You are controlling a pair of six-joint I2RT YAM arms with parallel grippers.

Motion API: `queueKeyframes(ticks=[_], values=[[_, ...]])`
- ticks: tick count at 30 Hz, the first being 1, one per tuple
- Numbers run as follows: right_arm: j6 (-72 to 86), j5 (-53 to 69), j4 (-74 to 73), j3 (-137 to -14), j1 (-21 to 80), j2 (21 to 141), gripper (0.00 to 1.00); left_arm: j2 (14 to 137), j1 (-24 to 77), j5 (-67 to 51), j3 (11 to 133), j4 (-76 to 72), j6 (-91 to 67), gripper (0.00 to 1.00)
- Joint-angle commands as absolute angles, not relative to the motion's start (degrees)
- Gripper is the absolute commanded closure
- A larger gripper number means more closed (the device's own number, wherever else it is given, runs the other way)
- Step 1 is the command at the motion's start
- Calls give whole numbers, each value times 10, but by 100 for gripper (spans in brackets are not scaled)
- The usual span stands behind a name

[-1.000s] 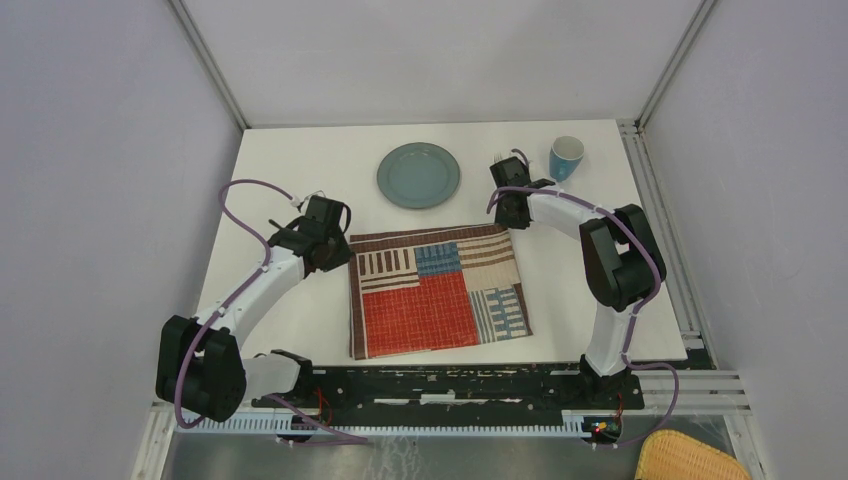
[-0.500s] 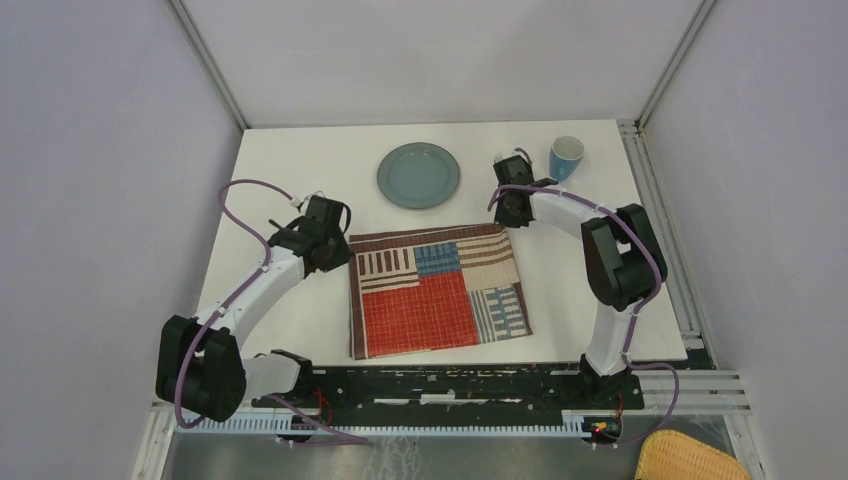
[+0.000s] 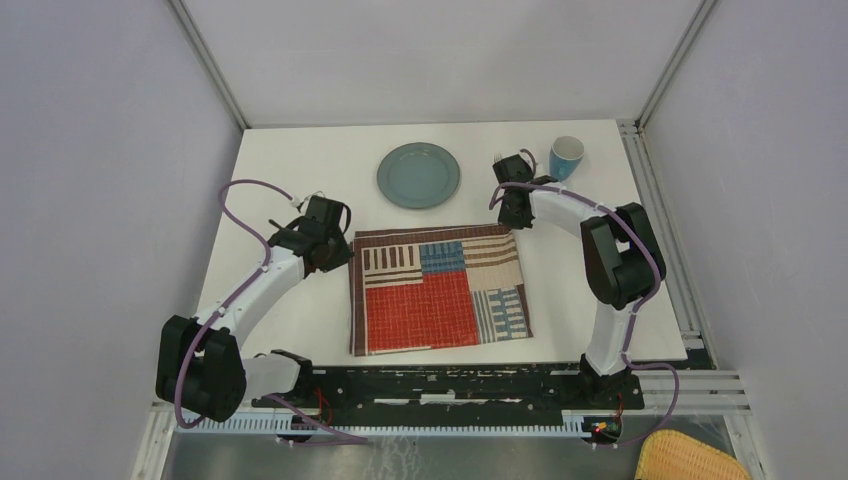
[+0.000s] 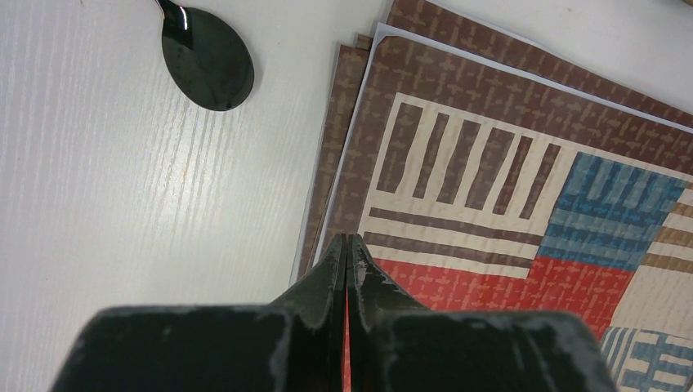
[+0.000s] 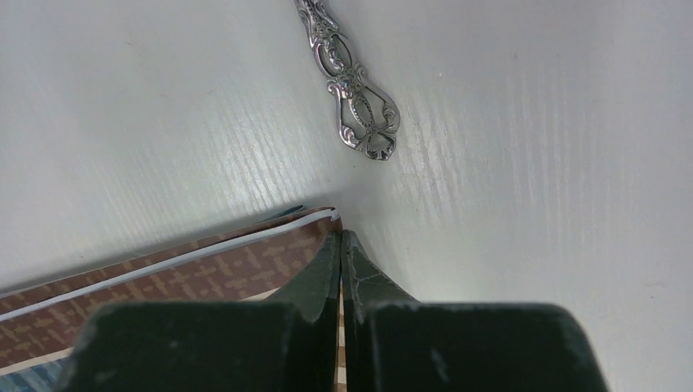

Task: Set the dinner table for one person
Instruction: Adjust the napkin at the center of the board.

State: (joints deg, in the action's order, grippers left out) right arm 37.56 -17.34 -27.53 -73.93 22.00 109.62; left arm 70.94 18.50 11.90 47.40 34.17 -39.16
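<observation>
- A robot lab test cell
- Plain grey walls (image 3: 100, 150) and metal rails (image 3: 209, 62) enclose a white table (image 3: 300, 160)
- Two robot arms (image 3: 250, 290) bolted along the frame's bottom edge

Bright even light; sheen on dinner table (image 5: 245, 155)

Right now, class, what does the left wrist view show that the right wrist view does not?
Only the left wrist: the bowl of a dark spoon, and the red patches of the mat. Only the right wrist: an ornate silver handle. Both: the table, the mat's brown border, and a shut pincer, the left pincer or the right pincer.
</observation>
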Motion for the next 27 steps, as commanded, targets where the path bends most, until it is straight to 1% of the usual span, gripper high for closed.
queueKeyframes(ticks=[1,16,17,19,20,23,27], values=[[381,-196,-294,-766,212,1108,100,705,189,129,491,335,-397,97],[351,-98,-254,-778,216,1144,100,702,189,130,487,335,-402,98],[351,-101,-258,-780,216,1145,98,702,189,131,487,335,-402,98],[350,-105,-258,-777,216,1139,85,701,189,132,486,334,-402,98],[346,-102,-249,-770,218,1130,82,701,189,132,485,335,-402,98],[334,-103,-223,-756,226,1098,78,704,189,132,480,332,-404,98],[320,-100,-210,-757,244,1067,77,714,189,140,477,321,-403,98]])
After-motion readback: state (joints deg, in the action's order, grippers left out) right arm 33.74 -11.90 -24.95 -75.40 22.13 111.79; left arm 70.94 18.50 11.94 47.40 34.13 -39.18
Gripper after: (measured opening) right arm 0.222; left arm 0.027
